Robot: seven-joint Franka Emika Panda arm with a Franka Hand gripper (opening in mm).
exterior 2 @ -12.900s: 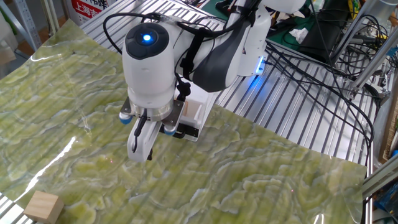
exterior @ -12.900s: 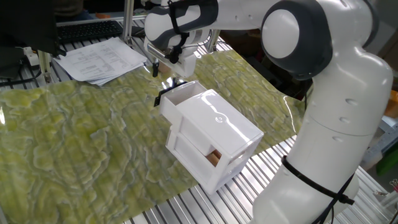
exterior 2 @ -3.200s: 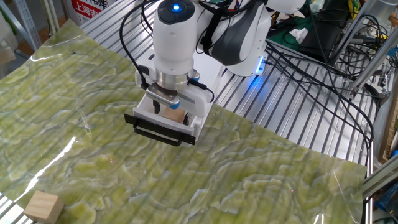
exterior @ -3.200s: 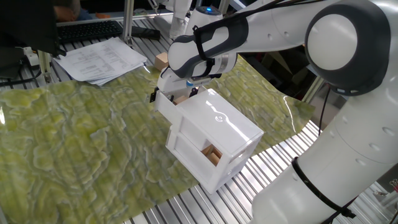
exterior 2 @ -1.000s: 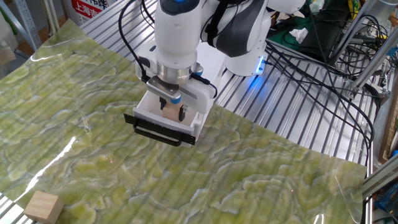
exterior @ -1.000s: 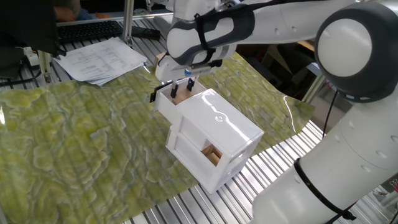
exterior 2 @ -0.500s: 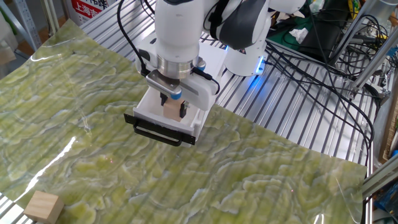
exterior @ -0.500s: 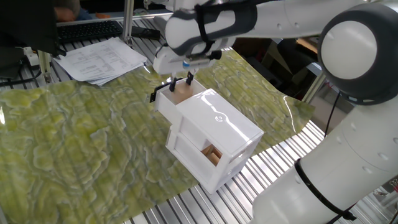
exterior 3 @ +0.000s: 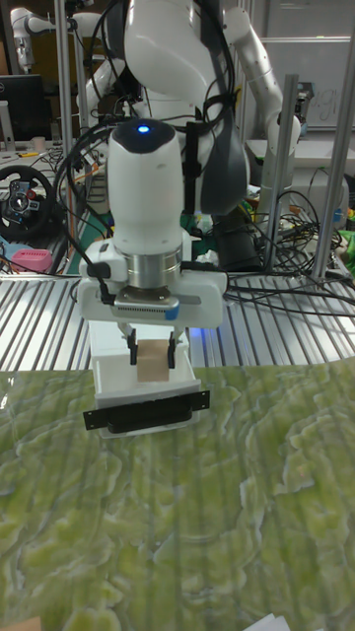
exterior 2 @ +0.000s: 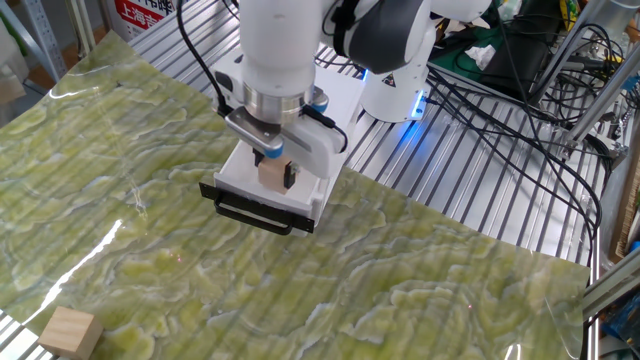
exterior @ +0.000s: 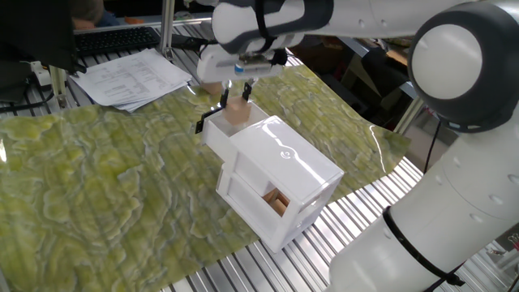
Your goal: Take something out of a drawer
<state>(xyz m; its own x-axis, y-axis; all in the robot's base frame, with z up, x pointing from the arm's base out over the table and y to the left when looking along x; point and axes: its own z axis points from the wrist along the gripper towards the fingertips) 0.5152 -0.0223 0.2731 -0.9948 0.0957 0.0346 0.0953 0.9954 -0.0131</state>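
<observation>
Gripper [exterior 3: 151,352] clamped on wooden cube [exterior 3: 151,364], cube between its fingers, above open drawer [exterior 3: 148,406]

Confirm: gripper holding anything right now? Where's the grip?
Yes. The gripper is shut on the cube, one finger on each of two opposite side faces near its top, and holds it above the open drawer.

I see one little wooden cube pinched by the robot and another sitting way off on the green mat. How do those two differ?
The held cube hangs in the air between the gripper fingers, above the open upper drawer; the loose cube rests on the green mat near its edge. The held one is partly hidden by the fingers; the loose one is untouched. Both are plain pale wood.
</observation>
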